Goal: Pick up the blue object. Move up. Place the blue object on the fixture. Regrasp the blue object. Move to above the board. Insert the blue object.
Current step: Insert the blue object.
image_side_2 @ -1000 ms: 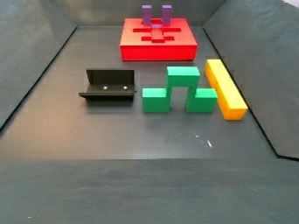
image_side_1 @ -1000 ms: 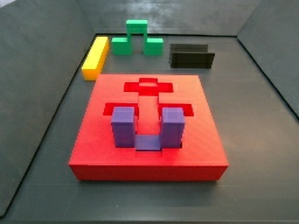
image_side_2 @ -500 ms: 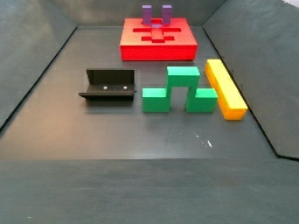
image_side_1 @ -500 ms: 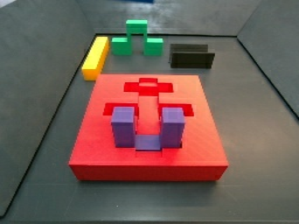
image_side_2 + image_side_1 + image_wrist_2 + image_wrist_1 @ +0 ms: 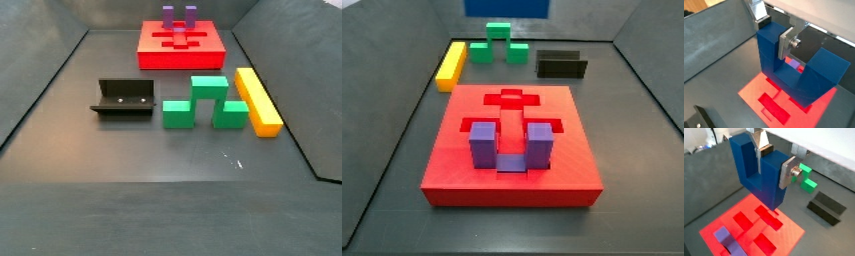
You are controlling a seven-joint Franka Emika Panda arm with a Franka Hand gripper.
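Gripper [image 5: 772, 163] clamped on the deep-blue U-shaped block [image 5: 756, 173], held high above the thick red square board [image 5: 754, 223]; side views barely catch it. The purple U-shaped piece [image 5: 510, 146] already sits in the board. We should line up with a free recess, probably the cross, then lower straight.

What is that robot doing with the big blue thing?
The robot's claw is holding the blue object, a U-shaped block, up in the air over the red board. It is not in the board yet. A purple U-shaped piece already sits in the board. The fixture, green blocks and yellow bar rest on the floor.
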